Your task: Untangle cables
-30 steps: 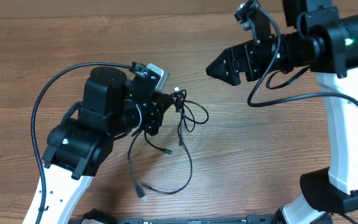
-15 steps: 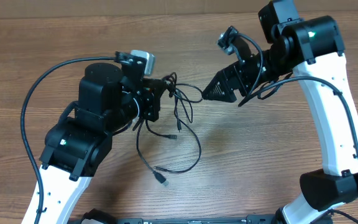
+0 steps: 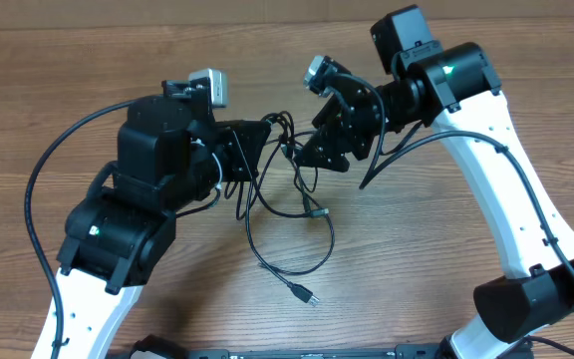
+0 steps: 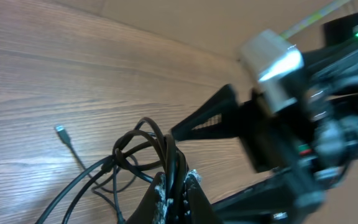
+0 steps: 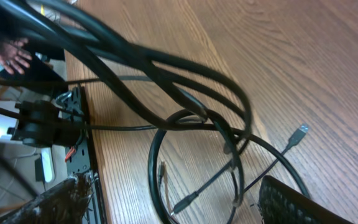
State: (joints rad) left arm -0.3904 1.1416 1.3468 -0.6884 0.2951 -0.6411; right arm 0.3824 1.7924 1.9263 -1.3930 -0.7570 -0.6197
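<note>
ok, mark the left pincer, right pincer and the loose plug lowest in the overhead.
left pincer (image 4: 175, 186): left wrist view, midway between its fingertips, shut on the cables (image 4: 171, 158).
right pincer (image 3: 305, 158): overhead view, midway between its open fingertips.
loose plug (image 3: 305, 294): overhead view, on the plug body at the cord's free end.

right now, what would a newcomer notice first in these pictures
Two robot arms nose to nose over the middle of the table, with a knot of thin black cables between them. The left gripper is shut on that knot; the right gripper stands open right beside it. One plug end lies alone on the table, nearer the arms' bases.
</note>
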